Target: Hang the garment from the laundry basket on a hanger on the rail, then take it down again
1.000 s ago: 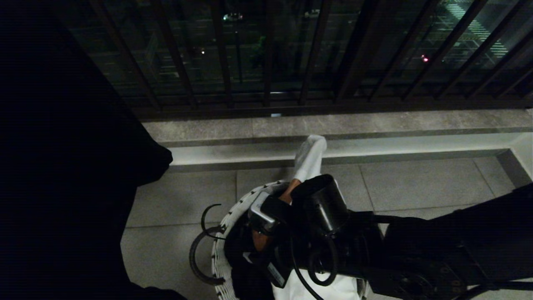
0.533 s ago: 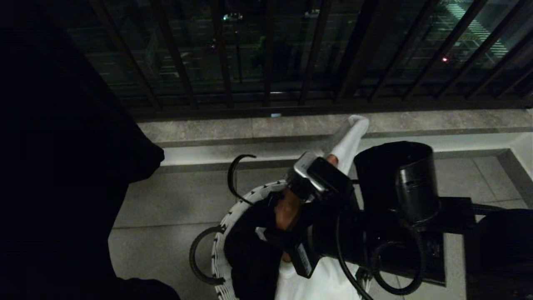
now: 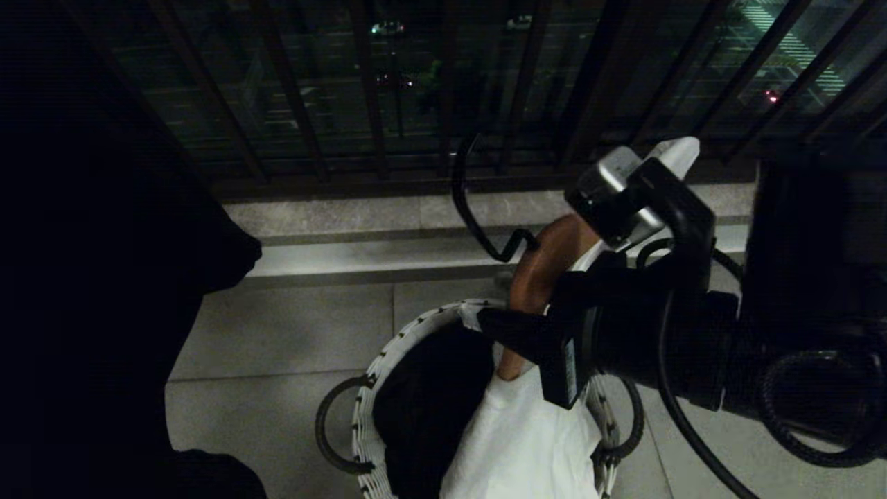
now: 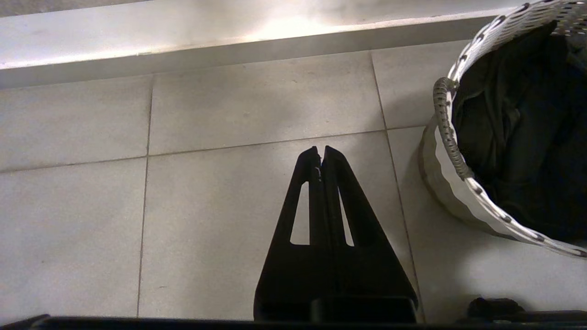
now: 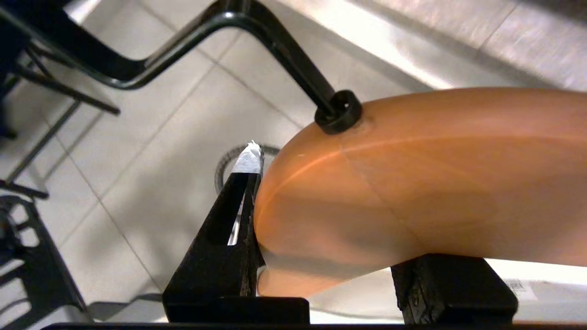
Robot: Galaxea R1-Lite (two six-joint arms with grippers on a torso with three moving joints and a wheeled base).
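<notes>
Head view: the right gripper was raised above the far right side of the laundry basket, its fingers clamped on the thick middle of a brown wooden hanger. The hanger's black hook curled up to the left, in front of the dark railing. A white garment was on the hanger; it trailed from the gripper down into the near right part of the basket, and one pale end poked out past the gripper on the far side. A dark garment filled the left half of the basket. The basket stood on the grey tiled floor, near a pale step below the railing, with a black ring handle on its left side.

In the right wrist view the hanger sat squeezed between the two black fingers, and the hook's stem entered a black collar on its top.

In the left wrist view the left gripper hung over bare floor tiles just left of the basket, its fingers pressed together and holding nothing
</notes>
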